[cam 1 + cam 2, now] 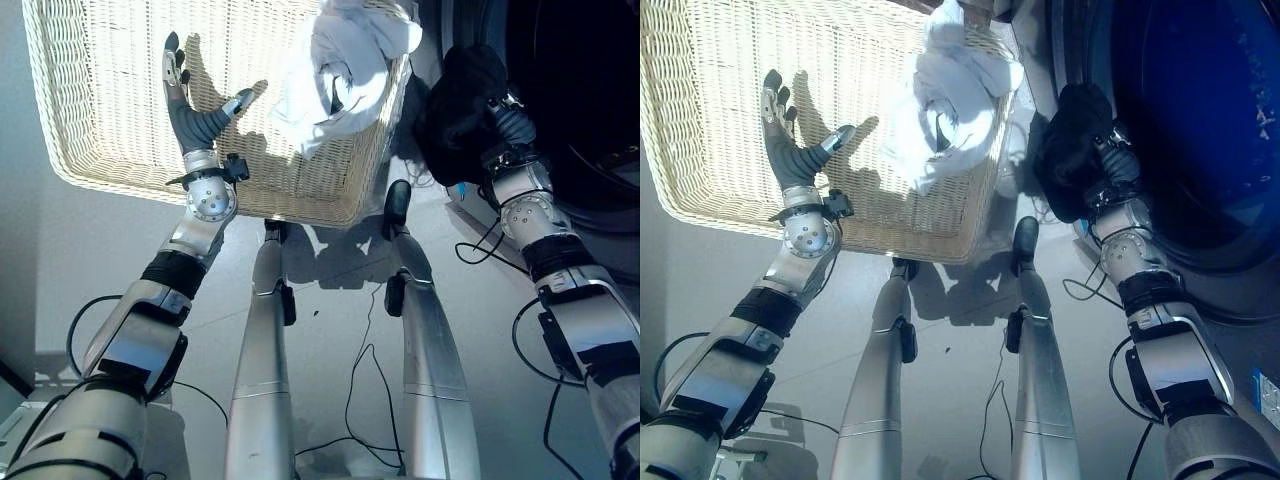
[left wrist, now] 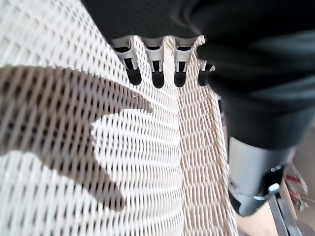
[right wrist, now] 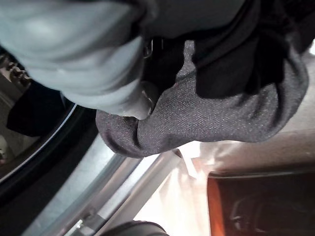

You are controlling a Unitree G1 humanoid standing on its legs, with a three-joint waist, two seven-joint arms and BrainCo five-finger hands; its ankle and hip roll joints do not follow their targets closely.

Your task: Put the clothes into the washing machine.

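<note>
While left hand (image 1: 195, 120) fingers spread, right hand (image 1: 505, 125) fingers clamp dark garment (image 1: 458, 105).

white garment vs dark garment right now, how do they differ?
Colour: the white garment is pale, the dark garment near black.
Place: the white garment lies bunched over the wicker basket's corner nearest the washing machine; the dark garment hangs outside the basket, at the machine's opening.
Hold: no hand touches the white garment, the left hand being open over the basket; the right hand grips the dark garment.
Both are crumpled.

Silver-grey arms, dark ribbed wrist covers, silver fingers (image 1: 176, 72) with dark tips
</note>
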